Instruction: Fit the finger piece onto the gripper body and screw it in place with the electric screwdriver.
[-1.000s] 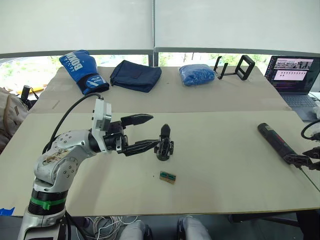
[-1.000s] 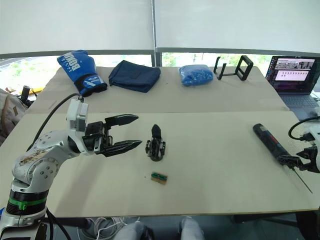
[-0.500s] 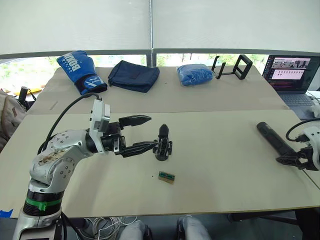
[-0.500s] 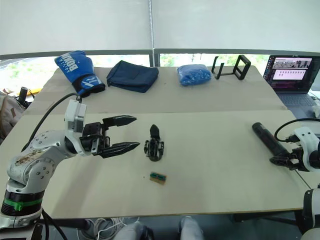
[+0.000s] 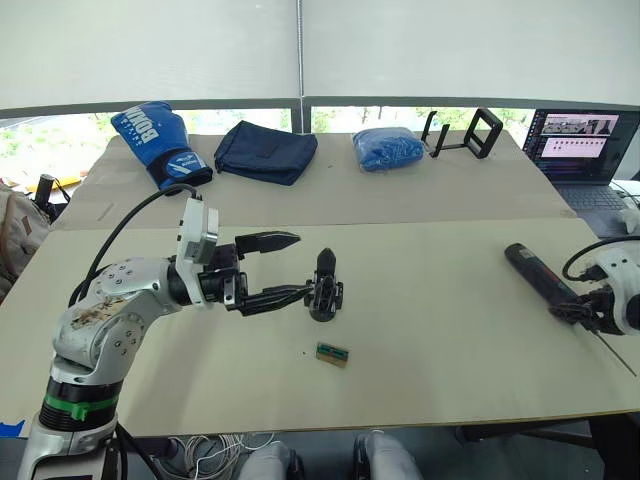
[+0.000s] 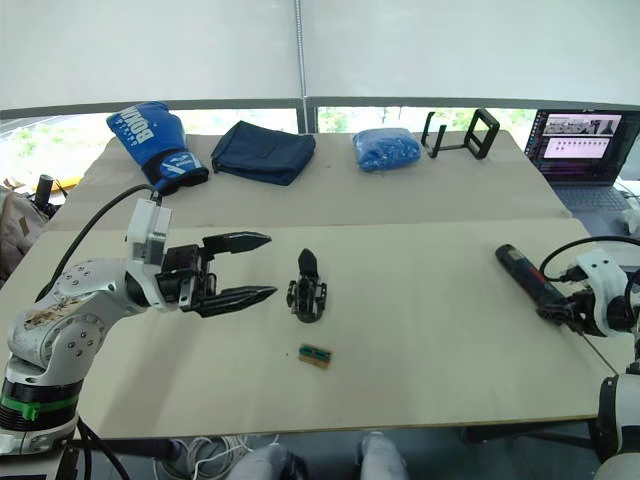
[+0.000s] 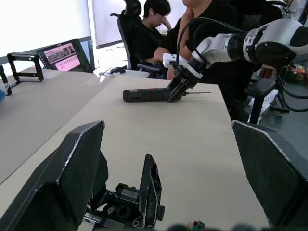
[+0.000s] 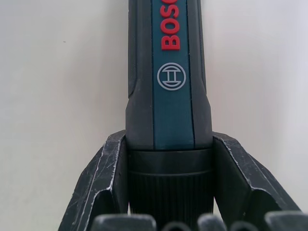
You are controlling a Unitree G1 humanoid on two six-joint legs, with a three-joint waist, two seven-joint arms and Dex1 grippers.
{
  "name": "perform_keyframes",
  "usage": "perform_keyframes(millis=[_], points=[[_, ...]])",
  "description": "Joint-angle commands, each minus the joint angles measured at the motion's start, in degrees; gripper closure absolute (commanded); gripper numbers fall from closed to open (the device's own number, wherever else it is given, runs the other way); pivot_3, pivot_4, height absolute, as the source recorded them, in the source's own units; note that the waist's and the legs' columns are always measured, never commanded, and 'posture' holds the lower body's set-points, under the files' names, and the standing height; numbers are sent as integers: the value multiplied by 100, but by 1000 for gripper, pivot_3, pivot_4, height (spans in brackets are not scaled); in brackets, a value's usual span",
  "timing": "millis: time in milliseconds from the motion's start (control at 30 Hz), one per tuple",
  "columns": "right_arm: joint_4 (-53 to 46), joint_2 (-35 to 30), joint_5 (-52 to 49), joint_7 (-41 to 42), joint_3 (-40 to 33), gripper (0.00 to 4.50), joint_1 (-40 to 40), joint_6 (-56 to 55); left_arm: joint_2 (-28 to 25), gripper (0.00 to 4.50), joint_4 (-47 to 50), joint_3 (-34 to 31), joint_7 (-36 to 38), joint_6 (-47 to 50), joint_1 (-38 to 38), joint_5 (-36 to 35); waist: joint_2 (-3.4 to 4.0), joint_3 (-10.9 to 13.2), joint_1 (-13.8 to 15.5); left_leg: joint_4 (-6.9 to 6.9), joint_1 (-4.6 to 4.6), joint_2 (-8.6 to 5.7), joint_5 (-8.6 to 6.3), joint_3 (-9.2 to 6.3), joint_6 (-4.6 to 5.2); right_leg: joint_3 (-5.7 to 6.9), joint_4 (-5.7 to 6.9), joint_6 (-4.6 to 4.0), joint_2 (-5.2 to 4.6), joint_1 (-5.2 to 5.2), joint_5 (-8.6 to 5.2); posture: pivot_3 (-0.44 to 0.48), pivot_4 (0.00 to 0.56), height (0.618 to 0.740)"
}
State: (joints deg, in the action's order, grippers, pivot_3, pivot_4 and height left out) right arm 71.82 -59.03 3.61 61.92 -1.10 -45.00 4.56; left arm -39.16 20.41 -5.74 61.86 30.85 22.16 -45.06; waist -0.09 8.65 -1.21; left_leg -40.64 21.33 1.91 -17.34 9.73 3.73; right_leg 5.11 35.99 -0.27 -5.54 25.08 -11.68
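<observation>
Pale beige board forms the table [image 5: 430, 330], made of two long surfaces with a seam running across the middle of the frame. Along the far side lie a blue boxing glove [image 5: 152, 143] at upper left, a dark navy pouch [image 5: 266, 152], a blue crumpled bag [image 5: 389, 148], a black stand [image 5: 468, 133] and a laptop [image 5: 585, 145] at the upper right. White roller blinds cover the windows behind. In the left wrist view, people sit on office chairs beyond the table's end.

Near centre stands the gripper body [image 5: 326, 288], upright, with the tapered finger piece [image 7: 150, 185] rising from it. A small green-brown block [image 5: 334, 353] lies just below it in the frame.

At centre left, the left gripper [image 5: 286, 268] hangs with its fingers spread apart, the lower tip almost at the gripper body.

At the right edge, the right gripper [image 8: 168, 183] has its fingers clamped on the electric screwdriver [image 5: 540, 276] near the bit end; the tool lies on the table.
</observation>
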Motion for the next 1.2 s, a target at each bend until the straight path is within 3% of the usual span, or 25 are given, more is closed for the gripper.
perform_keyframes(millis=[33,133,233,333,467,567,733,867,1200], points=[[-687,-325,-243,521,-211,2575,-64,-310,-99,0,-30,-151,193,-238,-41,60,15,6,-2,0,0,0,0,1,0,-1,1,0,0,1,0,0,150,740],[-1954,-436,-578,975,-391,2575,352,106,-248,0,-118,-207,428,-381,-192,167,38,18,4,0,0,0,1,3,-1,-2,7,1,0,6,-1,0,150,740],[-4617,-552,-1179,1163,-803,2575,1616,1364,-531,0,-184,-310,855,-678,-553,356,41,18,29,9,2,4,5,-2,-9,2,8,-1,1,12,-4,0,150,740],[-7194,-398,-1769,830,-1190,2575,2822,2832,-809,0,-285,-483,1263,-944,-1067,470,42,17,41,14,7,16,7,-15,-16,-1,16,-15,-9,18,-8,0,150,740],[-8917,-164,-1932,364,-1115,2575,3746,3454,-908,0,-676,-561,1505,-1371,-1447,749,40,18,65,28,6,18,9,-22,-24,7,12,-4,-39,21,-24,0,150,740],[-9308,28,-1858,5,-886,2575,3899,3585,-812,0,-1013,-321,1765,-2045,-1534,1175,39,19,135,29,22,3,-19,-20,-56,37,9,4,-53,33,-24,0,150,740],[-9293,307,-1652,-586,-307,2575,3657,3861,-395,0,-794,39,1649,-2132,-1539,1186,29,18,191,13,54,-12,-26,-17,-28,47,0,-21,-55,45,2,0,150,740],[-9168,353,-1608,-607,147,2575,3480,3826,-92,0,-758,209,1369,-2134,-1371,1239,27,17,186,-18,101,-11,-2,-16,16,51,11,-25,-44,88,12,0,150,740],[-9007,207,-1558,-647,487,2575,3293,4087,24,0,-740,225,1186,-2161,-1439,1319,17,14,146,-21,96,1,5,-14,6,38,11,-7,-3,87,1,0,150,740]])
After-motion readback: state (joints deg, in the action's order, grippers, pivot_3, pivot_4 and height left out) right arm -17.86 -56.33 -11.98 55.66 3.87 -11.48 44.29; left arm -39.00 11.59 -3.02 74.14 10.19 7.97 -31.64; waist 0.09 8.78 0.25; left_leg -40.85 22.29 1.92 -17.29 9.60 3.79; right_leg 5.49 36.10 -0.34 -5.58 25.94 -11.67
